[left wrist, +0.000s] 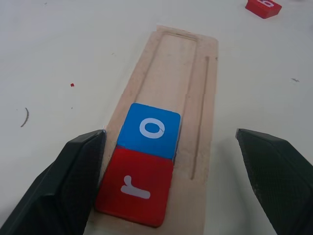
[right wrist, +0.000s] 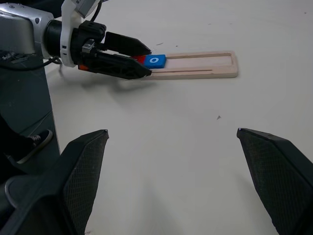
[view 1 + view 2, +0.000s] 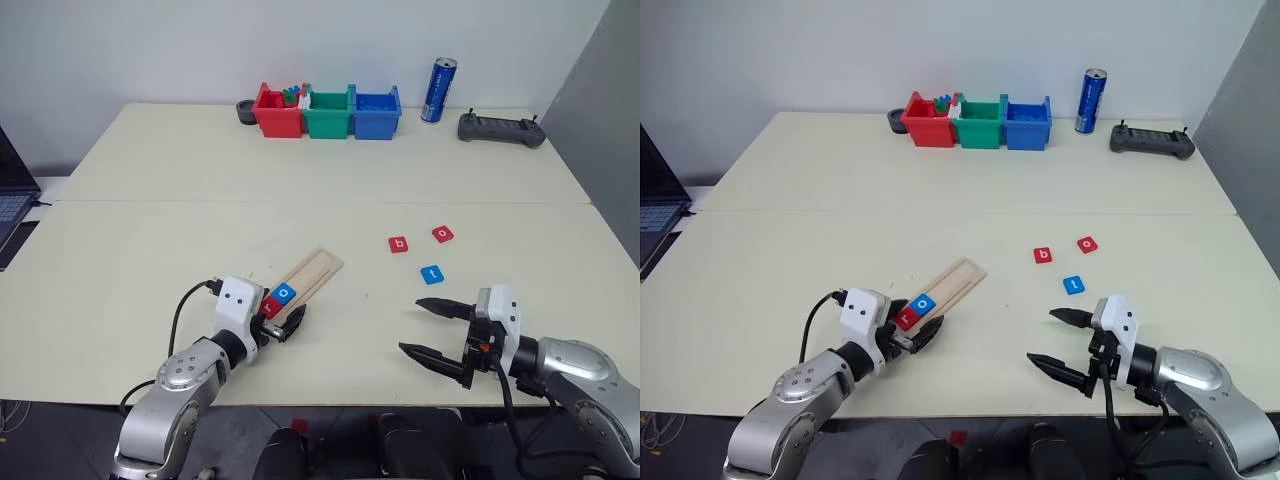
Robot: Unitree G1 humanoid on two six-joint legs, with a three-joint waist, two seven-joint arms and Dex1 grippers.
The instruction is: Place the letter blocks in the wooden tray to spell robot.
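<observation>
Left wrist view shows the wooden tray holding two letter blocks at its near end: a red r block and, touching it, a blue o block; the remaining groove is bare. The left hand is spread wide and grasps nothing, one finger on each side of the tray's near end.

The left eye view adds what the wrist camera misses: a red b block, a red o block and a blue t block lying loose on the surface, well apart from the tray. The right hand hovers near them, wide open and empty. At the far edge, the red bin holds small coloured pieces, beside a green bin and a blue bin.
</observation>
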